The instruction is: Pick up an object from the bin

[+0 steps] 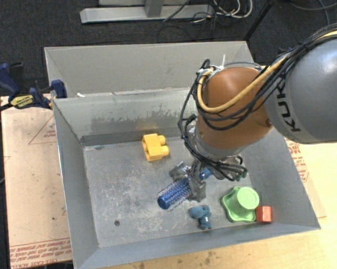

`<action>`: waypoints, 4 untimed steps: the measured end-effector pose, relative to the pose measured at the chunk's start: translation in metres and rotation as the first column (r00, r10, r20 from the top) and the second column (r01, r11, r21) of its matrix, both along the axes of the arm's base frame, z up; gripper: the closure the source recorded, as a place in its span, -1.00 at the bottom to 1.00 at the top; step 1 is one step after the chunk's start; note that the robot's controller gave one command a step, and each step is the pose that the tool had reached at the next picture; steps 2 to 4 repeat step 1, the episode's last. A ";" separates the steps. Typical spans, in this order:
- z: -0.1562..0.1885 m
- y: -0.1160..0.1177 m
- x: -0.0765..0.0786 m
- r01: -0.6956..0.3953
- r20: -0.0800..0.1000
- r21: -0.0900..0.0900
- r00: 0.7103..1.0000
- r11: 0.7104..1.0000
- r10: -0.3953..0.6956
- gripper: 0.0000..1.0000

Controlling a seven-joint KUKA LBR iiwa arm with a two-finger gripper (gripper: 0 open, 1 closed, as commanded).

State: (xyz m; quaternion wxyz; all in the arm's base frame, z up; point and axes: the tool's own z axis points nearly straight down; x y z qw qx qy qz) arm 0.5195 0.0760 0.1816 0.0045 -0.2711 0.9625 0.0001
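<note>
The claw (pixel 189 180) is down low in the grey metal bin (pixel 73 179), right at the upper-right end of a blue bristly cylinder (pixel 174 194) that looks like a hair roller. The roller lies tilted on the bin floor, its other end pointing down and to the left. The claw sits tight against that end, and whether it is open, closed or gripping I cannot tell from this angle.

Above the claw, the rounded orange-brown wrist cover (pixel 233 105) looms large, with black and pale cables looped over it.

Up and slightly left of the roller, well apart from it, sits a yellow plastic block (pixel 155 146). Just below the roller's right end lies a small teal piece (pixel 201 214). Further right of the roller is a bright green plastic cup (pixel 241 203) on a flat green base. A small red-orange block (pixel 263 213) touches its lower right side.
</note>
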 end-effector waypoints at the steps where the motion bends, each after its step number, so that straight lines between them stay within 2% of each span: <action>1: 0.068 -0.013 0.004 0.038 0.001 -0.001 0.999 0.999 -0.038 1.00; 4: 0.068 -0.013 0.004 0.038 0.001 -0.001 0.999 0.999 -0.038 1.00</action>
